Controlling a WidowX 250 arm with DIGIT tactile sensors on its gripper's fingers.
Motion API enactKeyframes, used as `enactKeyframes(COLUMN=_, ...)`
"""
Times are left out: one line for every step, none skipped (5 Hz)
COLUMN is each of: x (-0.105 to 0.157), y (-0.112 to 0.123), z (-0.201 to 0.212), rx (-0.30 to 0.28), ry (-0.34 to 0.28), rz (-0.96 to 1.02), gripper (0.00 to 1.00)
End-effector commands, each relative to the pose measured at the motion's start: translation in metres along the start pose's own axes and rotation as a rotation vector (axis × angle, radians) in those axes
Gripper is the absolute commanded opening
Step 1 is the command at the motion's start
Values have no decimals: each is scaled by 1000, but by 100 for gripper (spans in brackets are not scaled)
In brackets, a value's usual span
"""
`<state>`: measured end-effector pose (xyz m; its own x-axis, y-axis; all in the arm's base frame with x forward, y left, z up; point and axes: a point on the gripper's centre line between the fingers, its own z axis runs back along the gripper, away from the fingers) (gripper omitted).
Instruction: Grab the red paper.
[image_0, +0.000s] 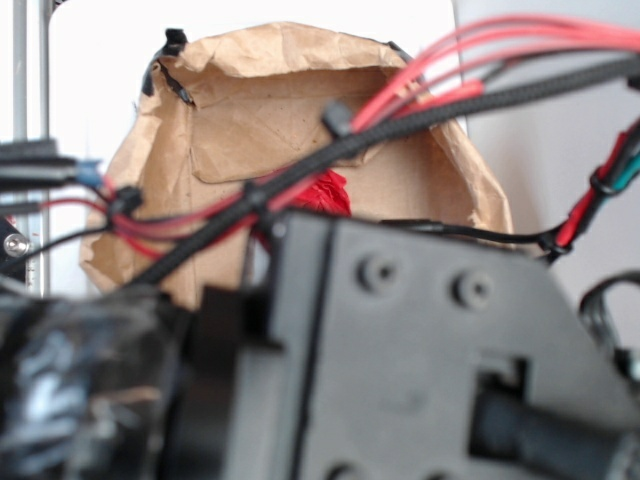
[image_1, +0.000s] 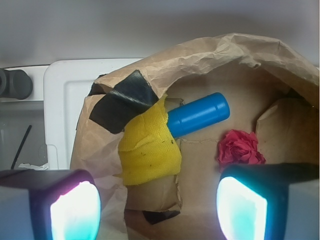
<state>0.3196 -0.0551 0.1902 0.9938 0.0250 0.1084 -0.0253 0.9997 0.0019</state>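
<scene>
Wrist view looks down into a brown paper bag (image_1: 260, 65) whose mouth faces the camera; its crumpled rim arches across the top and right of the picture. On the bag's floor lies the red paper (image_1: 240, 148), a small wrinkled wad near the bag's right side, just above the right finger pad; whether the pad touches it I cannot tell, since the pad hides the wad's lower edge. A blue cylinder (image_1: 199, 115) lies tilted toward the middle of the bag, well apart from the red paper; its left end sits against a yellow cloth (image_1: 149, 150) lying inside the bag's left rim. Strips of black tape (image_1: 122, 102) stick to that rim just above the cloth, and another dark scrap (image_1: 160, 216) shows below it. The gripper (image_1: 159, 207) is spread wide; its 2 glowing fingertips (image_1: 75, 212) sit at the bottom left and bottom right corners of the picture, with nothing between them; the left one is outside the bag's rim and the right one is over the bag's floor. A white tray (image_1: 65, 90) lies left of the bag.

Exterior view is mostly blocked by the blurred black arm (image_0: 420, 360) and its red and black cables (image_0: 420, 105); behind them the bag stands open, and a bit of the red paper shows inside, near its middle.
</scene>
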Motion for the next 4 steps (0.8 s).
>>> enactKeyframes(x=5, y=36, z=-18, rx=57, ry=-142, rz=-47, gripper=100)
enactKeyframes(x=-9, y=57, z=-11, rx=16, ry=-165, rz=-111, gripper=100)
enactKeyframes(x=-21, y=81, z=2, rx=-34, ry=-154, rz=-129, gripper=100)
enactKeyframes(x=-26, y=94, z=-9, rx=-25, ry=-154, rz=-132, gripper=100)
